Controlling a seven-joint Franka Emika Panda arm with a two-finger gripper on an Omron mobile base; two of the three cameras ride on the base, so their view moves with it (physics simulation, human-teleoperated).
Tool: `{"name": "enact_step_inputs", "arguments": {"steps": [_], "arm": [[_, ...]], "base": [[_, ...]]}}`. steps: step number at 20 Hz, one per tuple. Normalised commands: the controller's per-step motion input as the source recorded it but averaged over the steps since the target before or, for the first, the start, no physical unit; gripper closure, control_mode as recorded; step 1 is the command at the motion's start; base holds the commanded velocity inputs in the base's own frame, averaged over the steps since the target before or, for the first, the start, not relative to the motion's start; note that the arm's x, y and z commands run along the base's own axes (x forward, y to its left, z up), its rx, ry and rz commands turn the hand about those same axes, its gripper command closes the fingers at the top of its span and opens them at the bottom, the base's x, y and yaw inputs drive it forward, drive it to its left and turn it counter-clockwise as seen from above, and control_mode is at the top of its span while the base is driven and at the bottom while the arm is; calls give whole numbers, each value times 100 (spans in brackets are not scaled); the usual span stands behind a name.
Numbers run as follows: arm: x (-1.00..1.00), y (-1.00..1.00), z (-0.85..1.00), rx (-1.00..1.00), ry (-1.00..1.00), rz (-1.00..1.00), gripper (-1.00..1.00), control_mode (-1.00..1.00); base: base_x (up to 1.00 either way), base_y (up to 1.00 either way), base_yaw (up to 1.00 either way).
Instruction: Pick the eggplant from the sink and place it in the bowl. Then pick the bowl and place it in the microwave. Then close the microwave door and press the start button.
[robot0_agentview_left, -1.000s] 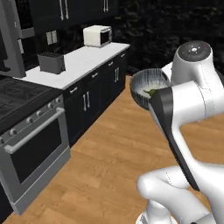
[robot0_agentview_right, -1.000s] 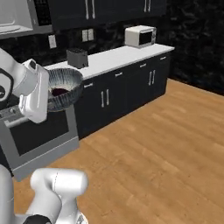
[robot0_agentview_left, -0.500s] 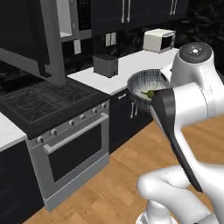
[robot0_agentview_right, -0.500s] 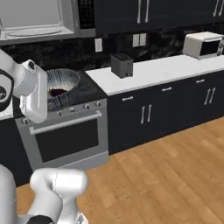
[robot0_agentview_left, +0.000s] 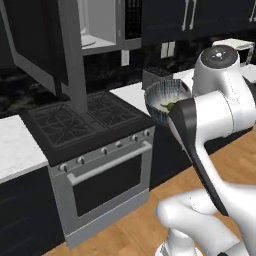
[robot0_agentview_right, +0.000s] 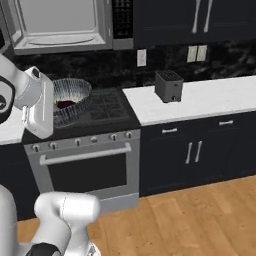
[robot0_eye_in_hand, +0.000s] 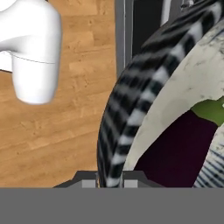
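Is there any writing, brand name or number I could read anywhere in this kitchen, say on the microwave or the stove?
No text can be read in these pictures.
Microwave button panel: rows of tiny pale marks, too small and blurred to read.
Stove knobs: no legible markings.
Toaster: plain, no label visible.
Bowl: ribbed pattern, no lettering.

No readable text from where I sit. Microwave (robot0_agentview_right: 60, 25) button panel (robot0_agentview_right: 121, 19) is just a dark blur, stove knobs (robot0_agentview_right: 112, 136) unmarked, nothing legible on toaster (robot0_agentview_right: 168, 85) or cabinets.
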Motion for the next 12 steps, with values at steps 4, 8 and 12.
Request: {"name": "enact_step_inputs", "arguments": {"steps": [4, 8, 12], "arm": [[0, 0, 0, 0, 0, 0, 100, 100], [0, 0, 0, 0, 0, 0, 100, 100], [0, 0, 0, 0, 0, 0, 100, 100]], "base": [[55, -16, 39], [72, -2, 30], [88, -9, 15]]}}
